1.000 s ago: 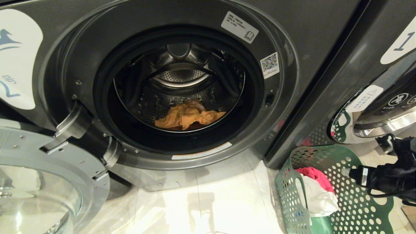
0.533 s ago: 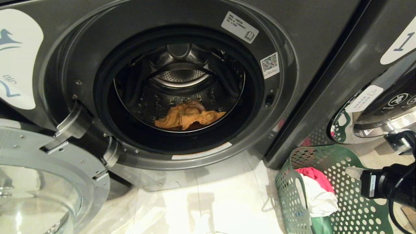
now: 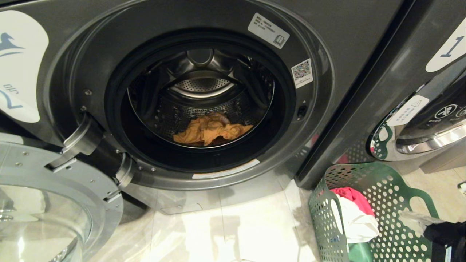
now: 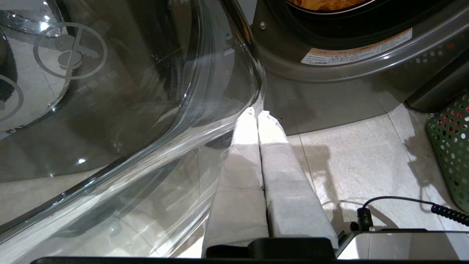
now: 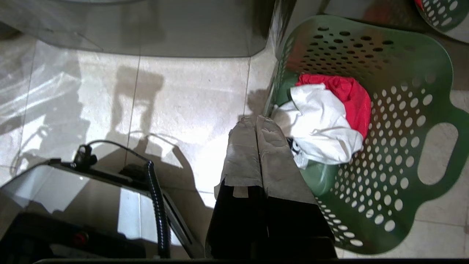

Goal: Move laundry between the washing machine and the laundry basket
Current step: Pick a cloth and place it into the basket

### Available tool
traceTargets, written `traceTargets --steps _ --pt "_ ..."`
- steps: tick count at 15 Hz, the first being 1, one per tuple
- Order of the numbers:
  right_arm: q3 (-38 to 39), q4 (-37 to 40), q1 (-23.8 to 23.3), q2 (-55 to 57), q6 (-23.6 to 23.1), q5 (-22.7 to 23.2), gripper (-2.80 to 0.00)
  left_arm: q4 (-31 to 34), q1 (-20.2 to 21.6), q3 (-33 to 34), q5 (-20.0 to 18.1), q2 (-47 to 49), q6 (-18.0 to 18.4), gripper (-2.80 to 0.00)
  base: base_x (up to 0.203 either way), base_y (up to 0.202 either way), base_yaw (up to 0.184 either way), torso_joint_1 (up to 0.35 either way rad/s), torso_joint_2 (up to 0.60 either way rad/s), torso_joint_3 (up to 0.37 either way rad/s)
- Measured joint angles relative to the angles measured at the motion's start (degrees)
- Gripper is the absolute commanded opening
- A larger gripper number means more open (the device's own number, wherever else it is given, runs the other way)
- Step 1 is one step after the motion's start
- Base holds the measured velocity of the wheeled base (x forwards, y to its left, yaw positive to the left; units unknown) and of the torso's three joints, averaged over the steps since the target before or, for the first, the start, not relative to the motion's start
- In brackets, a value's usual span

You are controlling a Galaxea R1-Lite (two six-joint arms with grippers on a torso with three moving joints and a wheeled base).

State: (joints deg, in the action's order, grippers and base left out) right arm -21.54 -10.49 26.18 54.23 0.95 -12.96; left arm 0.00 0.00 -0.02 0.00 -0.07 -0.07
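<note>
The washing machine [image 3: 327, 32] stands with its round door [image 3: 54, 189] swung wide to the robot's left, leaving the drum mouth unobstructed; an orange-yellow garment [image 3: 211, 131] lies at the bottom of the drum, well inside the rim. To the right, on the floor in front of the neighbouring washer [image 3: 429, 91], sits the green basket [image 3: 397, 233], its near wall just beside the corner of the open machine, with a white garment [image 5: 318, 128] lying over a red-pink one [image 5: 348, 95] inside. The right pincer [image 5: 254, 119] hangs above the floor right at the basket's near rim, clenched on nothing, its padded fingers [image 5: 271, 154] pressed together. The left pincer [image 4: 256, 113] is likewise clenched and empty, low by the curved glass of the door; whether its tips touch the glass is hard to tell. Between door and basket lies a stretch of pale glossy tile floor [image 3: 236, 233].
</note>
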Motion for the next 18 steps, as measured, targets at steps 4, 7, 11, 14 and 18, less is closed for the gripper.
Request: traceTargets --steps 4,7,11,14,18 --pt "-4.73 16.55 0.01 -3.9 -0.49 -0.23 -2.8 0.0 0.0 0.0 0.0 0.0 0.0 -2.8 0.0 0.0 0.0 0.0 0.0 0.0" --pt "-7.79 21.84 0.31 -2.04 -0.45 -0.07 -2.8 0.0 0.0 0.0 0.0 0.0 0.0 -2.8 0.0 0.0 0.0 0.0 0.0 0.0" --pt "-9.08 17.91 2.51 0.25 -0.52 -0.01 -2.8 0.0 0.0 0.0 0.0 0.0 0.0 -2.8 0.0 0.0 0.0 0.0 0.0 0.0" --pt "-8.26 14.21 4.44 1.53 -0.58 -0.01 -2.8 0.0 0.0 0.02 0.0 0.0 0.0 -2.8 0.0 0.0 0.0 0.0 0.0 0.0" --pt "-7.86 14.07 6.07 2.33 -0.6 -0.38 -2.8 0.04 0.0 0.02 0.0 0.0 0.0 -2.8 0.0 0.0 0.0 0.0 0.0 0.0"
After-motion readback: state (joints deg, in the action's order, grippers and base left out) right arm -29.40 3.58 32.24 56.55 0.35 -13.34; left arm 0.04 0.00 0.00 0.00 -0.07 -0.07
